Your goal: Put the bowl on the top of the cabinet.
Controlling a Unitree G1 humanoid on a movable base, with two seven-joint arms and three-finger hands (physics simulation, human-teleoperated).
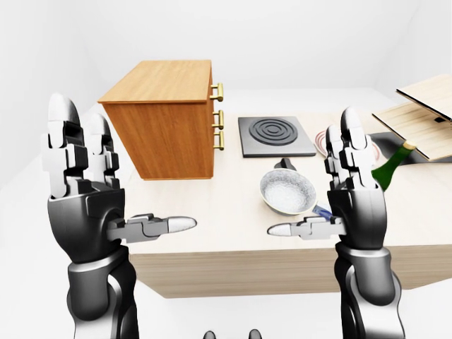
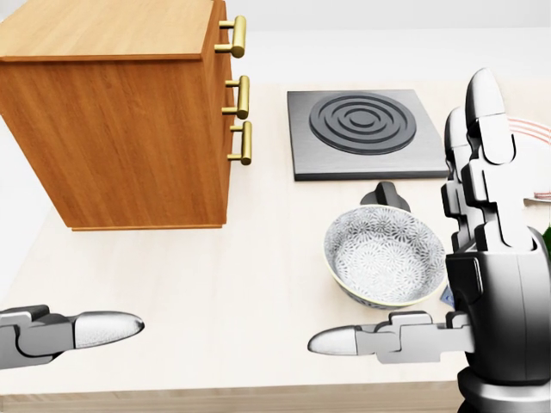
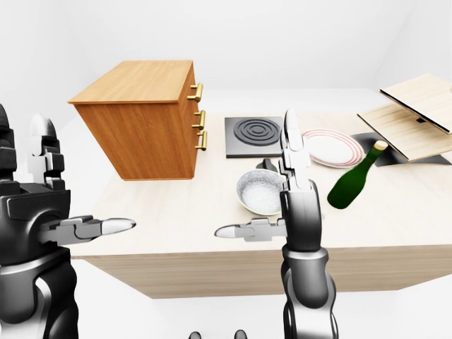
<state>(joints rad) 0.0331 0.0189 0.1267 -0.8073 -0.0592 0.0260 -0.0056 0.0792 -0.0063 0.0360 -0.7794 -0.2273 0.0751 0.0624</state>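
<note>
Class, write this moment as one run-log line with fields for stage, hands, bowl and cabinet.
stage: approach | left hand: open, empty | right hand: open, empty | bowl: on table, ungrasped | cabinet: top bare

A pale wooden bench is set in a plain white room. White walls and a white floor are evenly lit; soft shadows are cast on the benchtop.

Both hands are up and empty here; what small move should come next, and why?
Probably keep shifting the body left toward the cabinet, with both hands held up and open. The bowl sits untouched on the table, just left of the open right hand in the head view, while the left hand hangs open far off and the cabinet top is bare.
</note>
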